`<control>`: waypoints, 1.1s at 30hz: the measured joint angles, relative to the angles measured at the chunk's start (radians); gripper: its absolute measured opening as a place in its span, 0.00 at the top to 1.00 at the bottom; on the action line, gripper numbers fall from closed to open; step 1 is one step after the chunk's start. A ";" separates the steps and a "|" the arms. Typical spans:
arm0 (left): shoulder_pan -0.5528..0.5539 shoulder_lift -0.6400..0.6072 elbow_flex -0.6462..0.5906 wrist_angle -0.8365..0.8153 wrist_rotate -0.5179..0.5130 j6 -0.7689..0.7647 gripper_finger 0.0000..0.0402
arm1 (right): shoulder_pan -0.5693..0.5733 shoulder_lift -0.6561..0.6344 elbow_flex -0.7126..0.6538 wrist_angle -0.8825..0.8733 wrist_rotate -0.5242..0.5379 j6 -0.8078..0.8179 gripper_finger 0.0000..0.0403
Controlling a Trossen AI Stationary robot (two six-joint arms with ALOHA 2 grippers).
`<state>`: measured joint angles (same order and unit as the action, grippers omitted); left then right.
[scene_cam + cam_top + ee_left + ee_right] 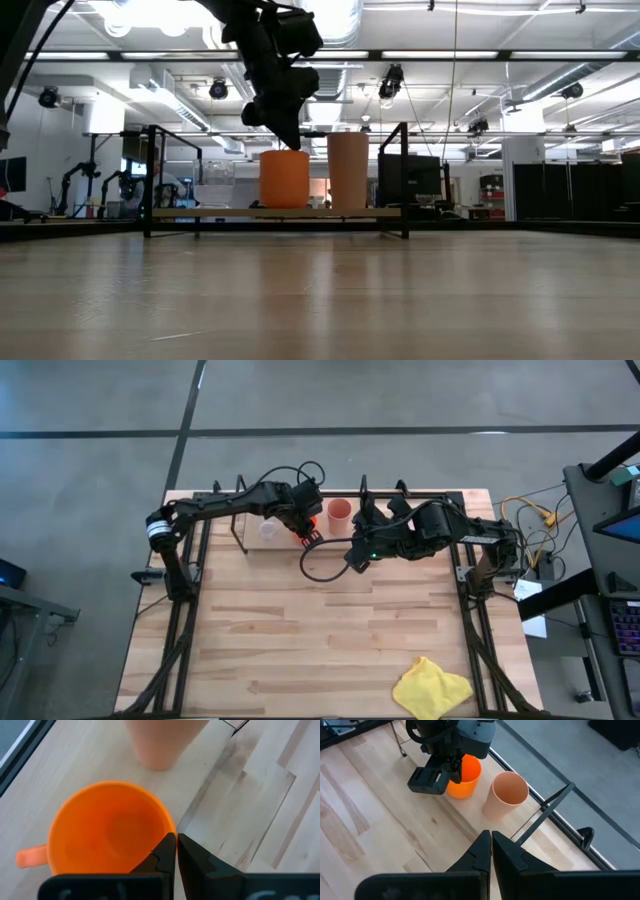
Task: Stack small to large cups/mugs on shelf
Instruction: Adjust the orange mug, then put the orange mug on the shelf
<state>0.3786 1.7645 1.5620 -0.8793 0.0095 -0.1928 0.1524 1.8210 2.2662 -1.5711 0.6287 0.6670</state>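
The bright orange mug (311,522) stands upright on the pale board of the black wire shelf (240,525). The terracotta-tan tumbler (340,512) stands beside it on the right and the tiny clear glass (268,530) on the left. My left gripper (176,842) is shut and points down at the mug's rim. It also shows in the low view (293,143), just over the mug (285,178). My right gripper (490,840) is shut and empty. It hovers on the near side of the tumbler (506,795), close to the shelf's upright (547,807). My left gripper comes from above with its shut fingertips (167,845) right at the orange mug's rim (167,826), on the side away from the handle (31,856). I cannot tell whether they touch it. The mug stands upright on the shelf board.
A yellow cloth (432,688) lies at the table's near right corner. A black cable (318,568) loops over the table just in front of the shelf. The two arms are close together at the shelf. The table's near half is bare wood (330,650).
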 joint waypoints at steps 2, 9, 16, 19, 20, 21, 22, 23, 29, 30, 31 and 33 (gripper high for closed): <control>0.000 0.000 0.000 -0.003 0.006 0.000 1.00 | 0.000 0.000 0.000 0.000 0.000 -0.009 0.98; -0.001 -0.001 -0.002 -0.041 0.015 0.057 1.00 | 0.000 0.000 0.000 0.000 0.000 -0.017 0.98; -0.001 -0.015 -0.001 -0.056 0.016 0.099 1.00 | 0.000 0.000 0.000 0.000 0.000 -0.021 0.98; -0.001 -0.039 -0.001 -0.056 0.016 0.145 1.00 | 0.000 0.000 0.000 0.000 0.000 -0.021 0.98; -0.001 -0.047 -0.001 -0.056 0.016 0.152 1.00 | 0.000 0.000 0.000 0.000 0.000 -0.021 0.98; -0.001 -0.052 -0.001 -0.056 0.016 0.155 1.00 | 0.000 0.000 0.000 0.000 0.000 -0.021 0.98; -0.001 -0.056 -0.001 -0.056 0.016 0.155 1.00 | 0.000 0.000 0.000 0.000 0.000 -0.021 0.98; -0.001 -0.059 -0.001 -0.057 0.016 0.155 1.00 | 0.000 0.000 0.000 0.000 0.000 -0.021 0.98; -0.002 -0.060 -0.004 -0.064 0.016 0.154 1.00 | 0.000 0.000 0.000 0.000 0.000 -0.023 0.98; -0.002 -0.060 -0.007 -0.064 0.017 0.154 1.00 | 0.000 0.000 0.000 0.000 0.000 -0.023 0.98; -0.002 -0.059 -0.012 -0.064 0.017 0.151 1.00 | 0.000 0.000 0.000 0.000 0.000 -0.024 0.98; -0.001 -0.058 -0.022 -0.066 0.017 0.149 1.00 | 0.000 0.000 0.000 0.000 0.000 -0.025 0.98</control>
<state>0.3775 1.7069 1.5400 -0.9458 0.0261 -0.0437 0.1524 1.8210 2.2662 -1.5711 0.6289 0.6423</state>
